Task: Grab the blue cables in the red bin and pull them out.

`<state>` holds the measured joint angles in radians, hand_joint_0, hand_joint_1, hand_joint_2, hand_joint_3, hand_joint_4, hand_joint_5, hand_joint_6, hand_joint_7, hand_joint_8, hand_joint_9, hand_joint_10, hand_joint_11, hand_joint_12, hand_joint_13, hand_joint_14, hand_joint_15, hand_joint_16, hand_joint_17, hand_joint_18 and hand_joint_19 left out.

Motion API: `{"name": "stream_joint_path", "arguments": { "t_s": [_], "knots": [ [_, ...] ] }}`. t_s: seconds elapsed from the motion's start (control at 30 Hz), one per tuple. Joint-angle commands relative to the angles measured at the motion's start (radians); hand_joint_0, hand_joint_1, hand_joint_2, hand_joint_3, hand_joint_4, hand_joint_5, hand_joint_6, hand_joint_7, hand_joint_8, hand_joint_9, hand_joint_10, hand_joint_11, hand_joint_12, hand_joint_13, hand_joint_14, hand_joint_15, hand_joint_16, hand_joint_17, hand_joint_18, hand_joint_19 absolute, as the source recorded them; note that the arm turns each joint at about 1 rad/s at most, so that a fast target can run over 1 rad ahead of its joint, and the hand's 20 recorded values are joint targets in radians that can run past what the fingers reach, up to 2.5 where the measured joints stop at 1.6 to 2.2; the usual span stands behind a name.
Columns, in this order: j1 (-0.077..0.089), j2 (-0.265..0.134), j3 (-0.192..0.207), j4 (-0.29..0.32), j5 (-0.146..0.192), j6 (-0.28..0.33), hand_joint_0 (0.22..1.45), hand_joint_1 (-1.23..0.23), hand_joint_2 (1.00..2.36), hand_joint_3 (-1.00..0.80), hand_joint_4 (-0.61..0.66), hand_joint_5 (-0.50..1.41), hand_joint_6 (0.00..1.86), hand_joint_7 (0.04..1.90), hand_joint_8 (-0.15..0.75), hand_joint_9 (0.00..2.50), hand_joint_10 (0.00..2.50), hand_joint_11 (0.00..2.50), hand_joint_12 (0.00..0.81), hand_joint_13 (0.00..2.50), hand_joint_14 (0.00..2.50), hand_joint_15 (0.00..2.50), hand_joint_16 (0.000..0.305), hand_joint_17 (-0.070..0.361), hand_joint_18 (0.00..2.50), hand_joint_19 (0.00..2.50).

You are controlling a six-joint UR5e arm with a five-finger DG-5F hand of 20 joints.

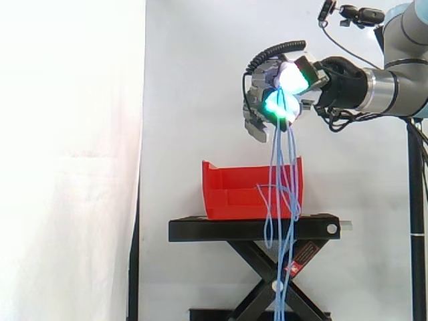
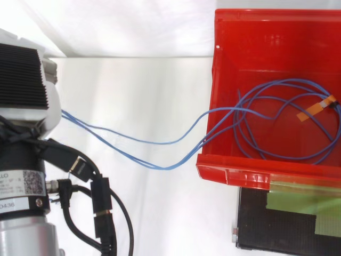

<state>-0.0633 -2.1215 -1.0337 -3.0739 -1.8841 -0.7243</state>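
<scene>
The likeliest trouble is a snag. Much of the blue cables [image 2: 160, 143] lies looped on the floor of the red bin [image 2: 256, 176], and the loops are bound by a strip of orange tape [image 2: 314, 109]. If that taped bundle comes up as a lump, it may catch under the bin's wall. The bin looks light and stands loose on the black stand [image 1: 221, 229], so a hard pull could drag or tip it rather than free the cable. A 2nd risk is slipping. The strands are thin and smooth, and the hand [image 1: 277, 93] has them only between its curled fingers and thumb, with the green-glowing fingertips [image 1: 274, 103] clamped on them. A sudden load could draw them through that grip. In the side view, slack also hangs past the stand's deck beside its scissor legs, where it could hook.

The cables are thin, pale blue and limp, several strands running together. In the side view they drop almost straight from the raised hand, well above the bin, down across the bin's face. From above they sag in shallow curves between the hand and the bin's near wall, then spread into wide, overlapping loops inside.
</scene>
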Motion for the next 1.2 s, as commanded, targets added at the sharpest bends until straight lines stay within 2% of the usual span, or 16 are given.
{"name": "stream_joint_path", "arguments": {
  "t_s": [0.0, 0.2, 0.5, 1.17],
  "knots": [
    [0.000, 0.000, 0.000, -0.003, 0.000, 0.003, 0.75, -0.68, 1.00, -1.00, 0.15, 0.76, 0.55, 0.72, 0.325, 0.74, 0.47, 1.55, 0.363, 0.88, 2.37, 0.94, 0.044, 0.100, 0.78, 1.15],
    [0.000, 0.000, 0.000, -0.008, 0.000, 0.003, 0.73, -0.64, 1.00, -1.00, 0.16, 0.78, 0.47, 0.76, 0.332, 0.74, 0.46, 1.54, 0.372, 0.89, 2.37, 0.95, 0.046, 0.104, 0.77, 1.13],
    [0.000, 0.000, 0.000, -0.008, 0.000, 0.003, 0.72, -0.61, 1.00, -1.00, 0.17, 0.78, 0.45, 0.77, 0.340, 0.76, 0.44, 1.55, 0.376, 0.89, 2.36, 0.93, 0.048, 0.107, 0.77, 1.12],
    [0.000, 0.000, 0.001, -0.008, 0.002, 0.003, 0.67, -0.63, 1.00, -1.00, 0.19, 0.85, 0.56, 0.72, 0.349, 0.93, 0.43, 1.56, 0.393, 0.99, 2.30, 0.91, 0.050, 0.113, 0.85, 1.07]
  ]
}}
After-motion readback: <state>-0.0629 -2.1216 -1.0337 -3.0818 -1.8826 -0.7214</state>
